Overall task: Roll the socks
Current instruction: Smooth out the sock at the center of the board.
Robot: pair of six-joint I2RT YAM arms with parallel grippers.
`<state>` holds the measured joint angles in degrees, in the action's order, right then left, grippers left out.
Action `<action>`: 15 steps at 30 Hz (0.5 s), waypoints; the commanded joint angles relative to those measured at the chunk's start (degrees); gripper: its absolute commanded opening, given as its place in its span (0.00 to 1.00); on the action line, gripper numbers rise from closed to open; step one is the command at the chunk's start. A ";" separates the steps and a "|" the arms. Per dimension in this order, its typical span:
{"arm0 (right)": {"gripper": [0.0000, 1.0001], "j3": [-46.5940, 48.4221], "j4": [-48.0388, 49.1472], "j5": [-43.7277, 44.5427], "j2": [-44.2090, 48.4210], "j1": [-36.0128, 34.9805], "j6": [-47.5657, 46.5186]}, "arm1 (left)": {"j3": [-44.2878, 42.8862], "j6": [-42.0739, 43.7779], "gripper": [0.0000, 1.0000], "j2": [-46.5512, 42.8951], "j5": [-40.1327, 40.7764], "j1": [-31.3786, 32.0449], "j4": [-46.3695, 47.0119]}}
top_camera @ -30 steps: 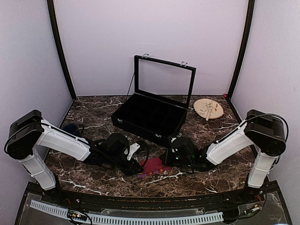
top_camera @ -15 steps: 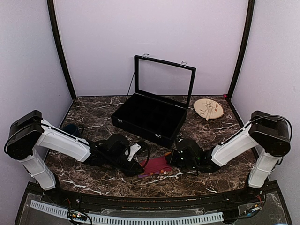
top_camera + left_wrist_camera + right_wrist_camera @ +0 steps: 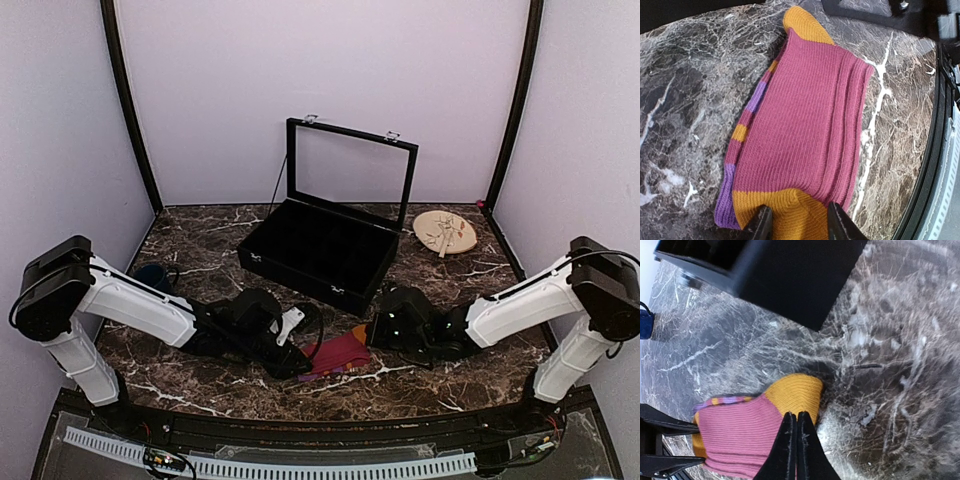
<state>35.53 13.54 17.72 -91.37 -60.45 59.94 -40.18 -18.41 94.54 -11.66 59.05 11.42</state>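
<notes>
Soft, even light from overhead fills the top view. The pale walls glow bright, while the black case (image 3: 330,250) swallows nearly all detail inside. Far to either side of the case, the 2 dark corner posts (image 3: 125,110) bow, a wide-lens curve. In the left wrist view the striped sock (image 3: 800,125) is crisp down to its ribbing. In the right wrist view the marble table (image 3: 900,340) right of the case smears soft. A dim shadow pools between case and sock, and the corner left of the case burns white.
</notes>
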 commanded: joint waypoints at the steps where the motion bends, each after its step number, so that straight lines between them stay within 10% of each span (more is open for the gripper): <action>1: 0.05 3.94 -9.33 4.34 3.12 -0.97 -5.09 | -1.57 0.08 0.43 -3.05 2.75 0.28 -2.19; 15: 0.06 7.56 -18.71 5.53 0.54 -4.77 -3.47 | 1.45 1.70 0.42 -14.30 9.26 5.21 -4.05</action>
<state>40.75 -2.63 22.17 -89.21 -64.64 56.21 -41.17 -18.37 81.43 -6.20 60.55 9.61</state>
